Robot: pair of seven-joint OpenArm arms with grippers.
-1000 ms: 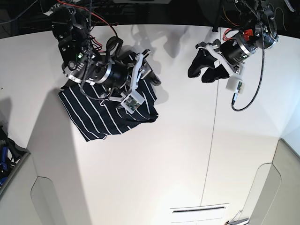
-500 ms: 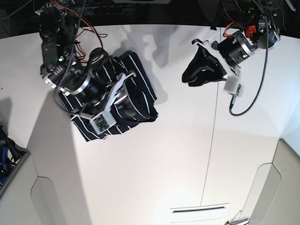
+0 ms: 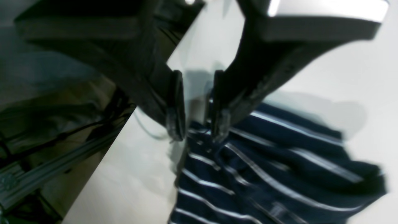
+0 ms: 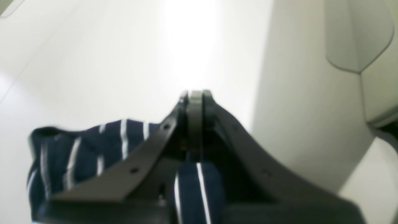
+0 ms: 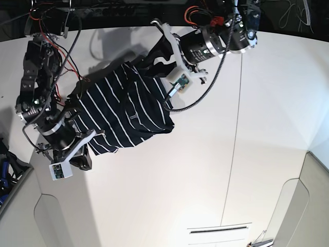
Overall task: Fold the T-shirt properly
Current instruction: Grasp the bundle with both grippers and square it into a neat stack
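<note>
Between the right gripper [image 4: 195,93] jaws, pressed flat together, there is nothing, the T-shirt's navy cloth and white stripes lying beyond and below the closed tips in the right wrist view. At the far end, the left gripper [image 3: 194,124] stands with its jaws drawn narrow, a slim gap between the tips; they sit at the top edge of the striped cloth, but no fabric is caught between them. From one gripper to the other the shirt spans in the base view, lying on the desk and not held up by either arm, with its lower edge over the white desk [image 5: 205,170]
</note>
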